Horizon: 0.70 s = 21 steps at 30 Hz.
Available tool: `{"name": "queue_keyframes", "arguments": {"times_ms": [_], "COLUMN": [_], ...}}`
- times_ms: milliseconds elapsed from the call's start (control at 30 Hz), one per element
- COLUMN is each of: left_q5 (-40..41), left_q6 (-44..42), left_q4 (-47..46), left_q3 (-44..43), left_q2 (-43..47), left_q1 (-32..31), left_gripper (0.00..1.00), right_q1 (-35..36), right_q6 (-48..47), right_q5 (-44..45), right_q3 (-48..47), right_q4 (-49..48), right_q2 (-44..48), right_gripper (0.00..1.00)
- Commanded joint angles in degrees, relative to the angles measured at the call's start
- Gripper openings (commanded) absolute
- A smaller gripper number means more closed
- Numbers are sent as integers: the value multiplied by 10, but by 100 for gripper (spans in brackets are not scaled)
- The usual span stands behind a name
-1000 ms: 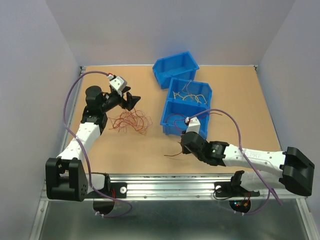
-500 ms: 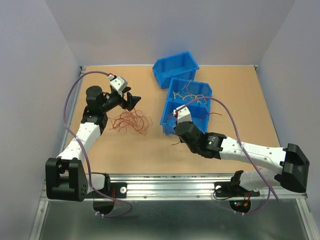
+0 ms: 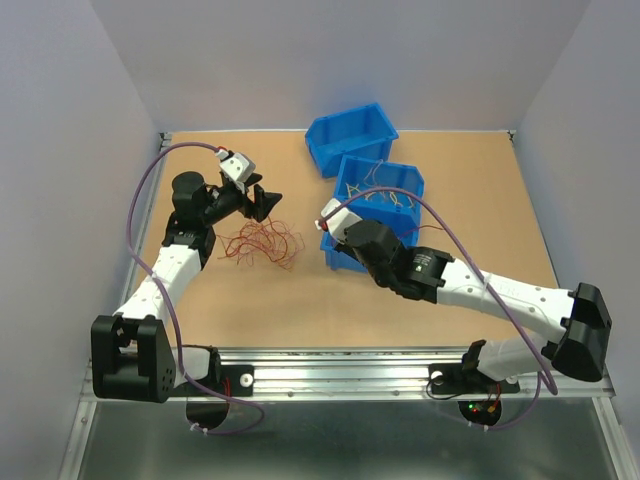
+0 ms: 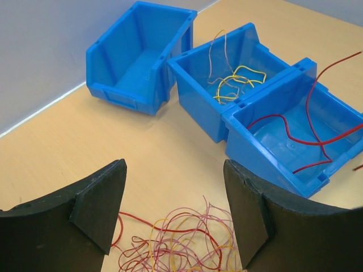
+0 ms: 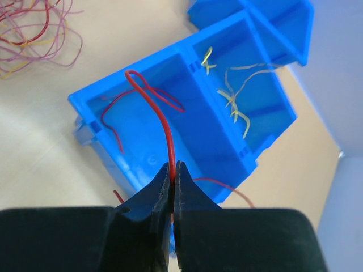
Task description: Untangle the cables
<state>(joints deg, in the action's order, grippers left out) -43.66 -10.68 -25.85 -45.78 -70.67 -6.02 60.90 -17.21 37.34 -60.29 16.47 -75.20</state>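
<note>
Three blue bins stand right of centre toward the desk's (image 3: 450, 290) far edge in the overhead view: far bin (image 3: 350, 137), middle bin (image 3: 380, 185), near bin (image 3: 398, 222). A loose tangle of cables (image 3: 262, 243), hair-thin red, orange and yellow loops, lies on the bare desk toward its left edge, just beside the left gripper (image 3: 262, 200). The right gripper (image 3: 338, 236) hangs at the near bin's left end.

The left wrist view shows the left gripper's fingers (image 4: 102, 198) spread wide apart on nothing, with the tangle (image 4: 176, 243) on the desk below them. Yellow cables (image 4: 238, 82) curl in the middle bin, red ones in the near bin.

In the right wrist view, the right gripper's (image 5: 172, 170) jaws are pinched together on a single red cable (image 5: 164, 130), which arcs up over the near bin.
</note>
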Motion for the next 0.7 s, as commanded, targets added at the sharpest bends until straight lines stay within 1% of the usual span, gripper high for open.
{"name": "queue_keyframes", "arguments": {"times_ms": [0,267,367,467,567,667], "left_q5": [-5,-4,-4,-5,-3,-4], "left_q6": [-7,-9,-9,-10,-11,-12], "left_q4": [-16,-15,-13,-13,-12,-10], "left_q3": [-26,-26,-27,-28,-28,-29], "left_q2": [1,-3,-4,-5,-5,-6], "left_q1": [-4,-5,-5,-6,-6,-6], "left_gripper": [80,80,80,80,80,80], "right_q1": [-24,-50,-65,-85,-104,-134], "right_q6": [-118,-214,-225,-216,-198,-170], "right_q5": [-32,-27,-32,-67,-104,-169], "right_q3": [-72,-137,-158,-166,-145,-119], "right_q4": [-12,15,26,49,49,49], "right_q2": [-5,-71,-86,-97,-95,-91], "right_gripper": [1,1,1,1,0,1]}}
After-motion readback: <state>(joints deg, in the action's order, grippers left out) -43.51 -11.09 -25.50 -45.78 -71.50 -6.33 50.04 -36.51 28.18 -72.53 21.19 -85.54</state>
